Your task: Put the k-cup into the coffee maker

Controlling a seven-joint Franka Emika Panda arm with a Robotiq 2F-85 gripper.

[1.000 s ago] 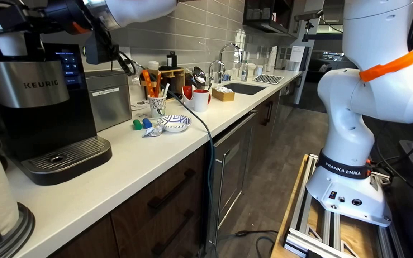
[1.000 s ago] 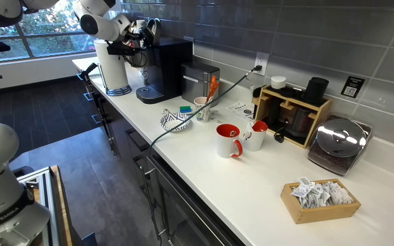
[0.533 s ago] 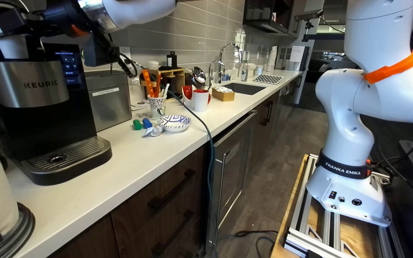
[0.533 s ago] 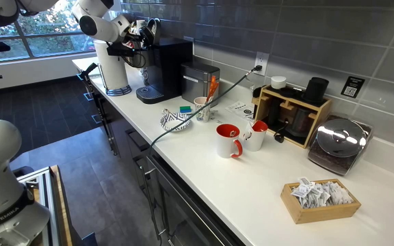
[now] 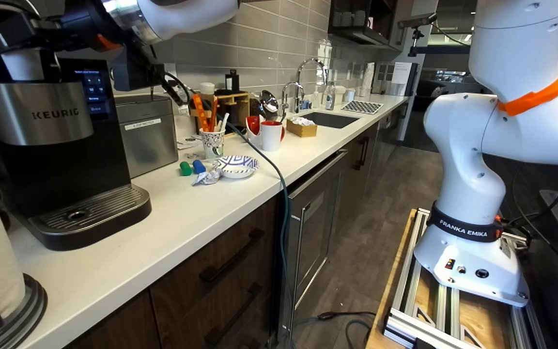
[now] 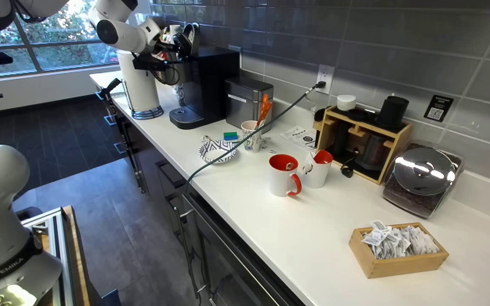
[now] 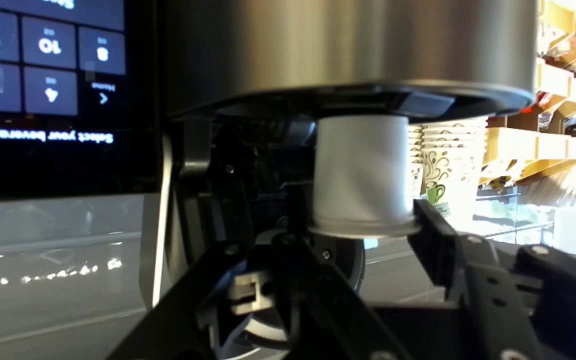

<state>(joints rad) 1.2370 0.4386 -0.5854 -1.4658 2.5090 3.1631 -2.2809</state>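
So, judging this the insertion step with a straight lowering called for next, I have my gripper (image 7: pixel 360 225) pinching one white K-cup (image 7: pixel 363 170) at the upper rim of one Keurig brewer (image 5: pixel 66 165), while beyond lie one paper bowl (image 5: pixel 246 165), near the front edge of the counter (image 5: pixel 182 203), and two red-lined mugs (image 6: pixel 280 182).

White k-cup (image 7: pixel 363 175) at open coffee maker (image 5: pixel 61 162)

K-cup (image 7: pixel 361 172) in tool (image 7: pixel 360 215), at top of coffee maker (image 5: pixel 61 162); box (image 5: pixel 149 140) to its right, both exterior views.
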